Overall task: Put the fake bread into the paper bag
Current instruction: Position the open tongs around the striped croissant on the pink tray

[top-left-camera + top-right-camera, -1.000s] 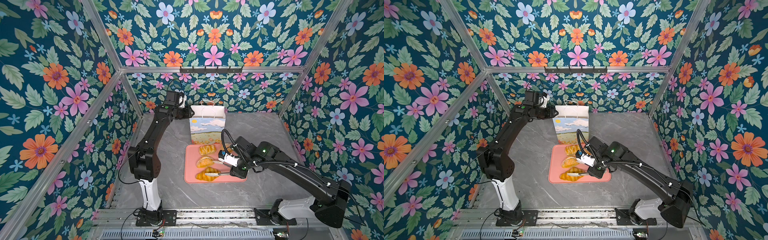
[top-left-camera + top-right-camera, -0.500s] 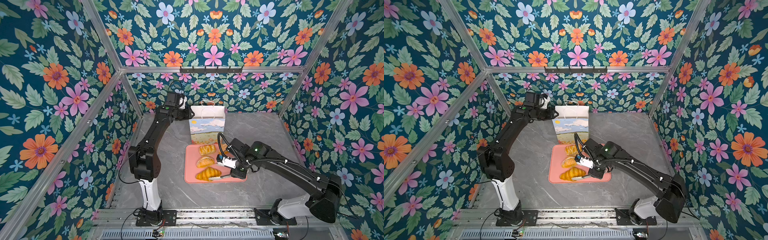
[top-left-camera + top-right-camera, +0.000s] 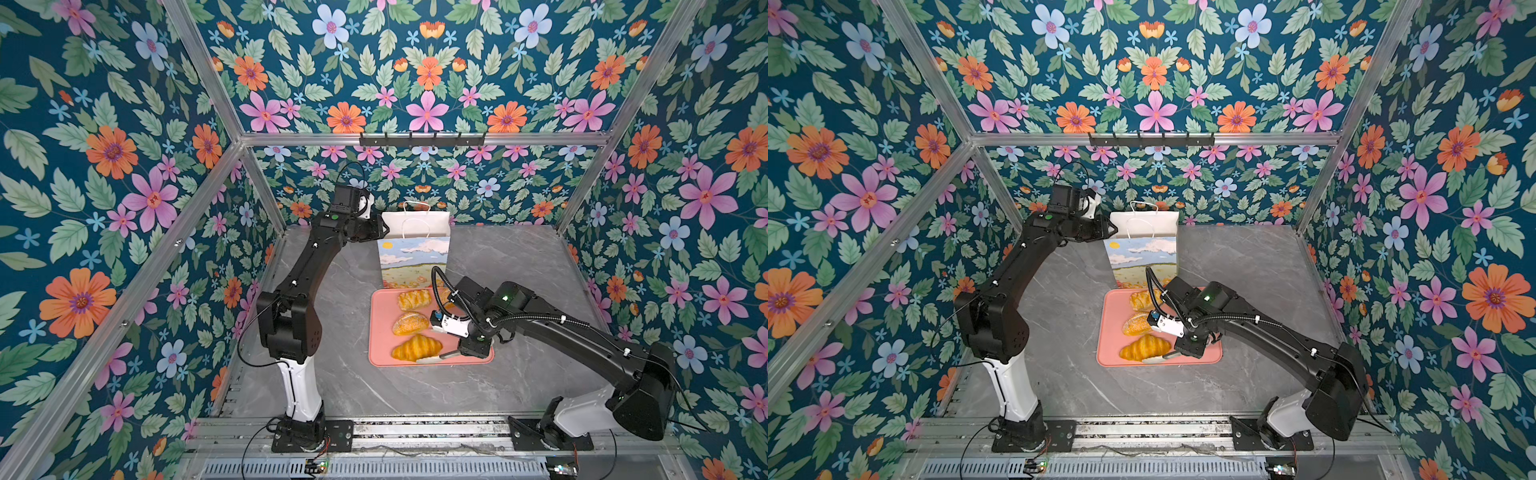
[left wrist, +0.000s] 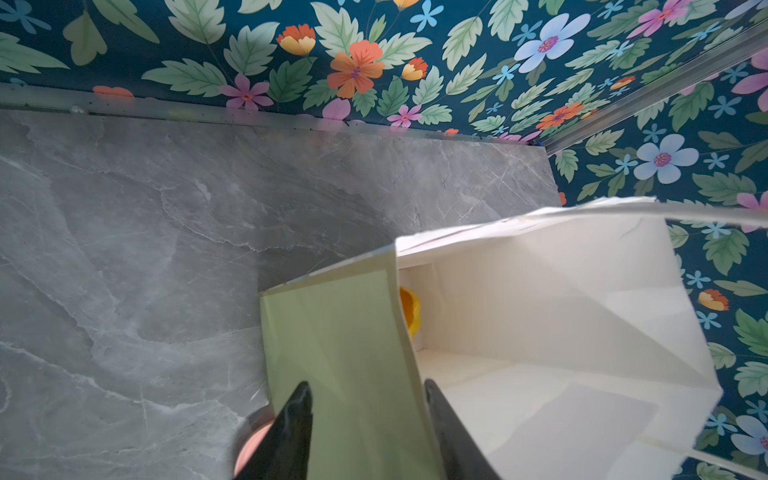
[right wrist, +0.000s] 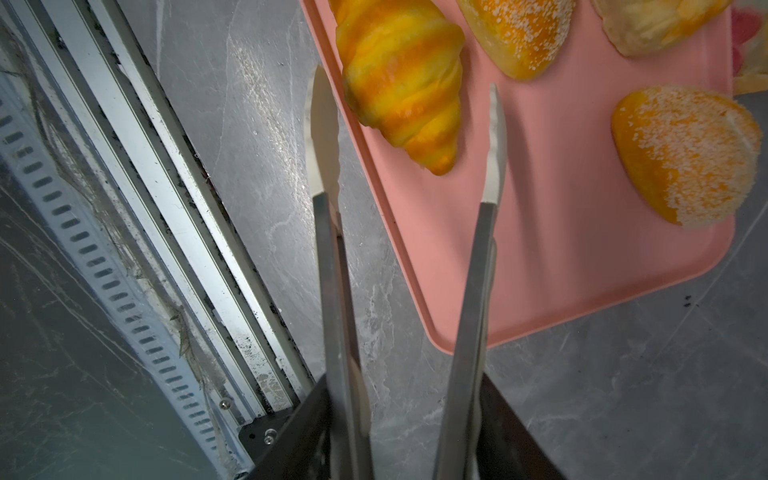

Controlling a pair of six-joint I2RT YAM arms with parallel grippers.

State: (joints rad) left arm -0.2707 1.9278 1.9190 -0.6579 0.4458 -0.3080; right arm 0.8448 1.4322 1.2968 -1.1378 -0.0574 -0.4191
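The paper bag (image 3: 414, 257) stands upright behind the pink tray (image 3: 380, 328). My left gripper (image 4: 368, 399) is part open at the bag's green side wall (image 4: 345, 353). A yellow piece of fake bread (image 4: 409, 309) lies inside. On the tray lie a croissant (image 3: 415, 348), a sesame roll (image 3: 409, 323) and a lattice pastry (image 3: 414, 299). A second roll (image 5: 685, 158) shows in the right wrist view. My right gripper (image 3: 465, 349) is shut on metal tongs (image 5: 478, 270). Their tips stand apart on either side of the croissant's (image 5: 405, 87) end, not squeezing it.
The tray (image 3: 1200, 357) sits mid-table on grey marble. Floral walls close in three sides, and a metal rail (image 5: 145, 208) runs along the front edge close to the tongs. A hook bar (image 3: 422, 139) hangs on the back wall.
The right arm has shifted slightly toward the tray's front edge, and the tongs' tips have spread a little around the croissant. The left arm and the bag have not moved.
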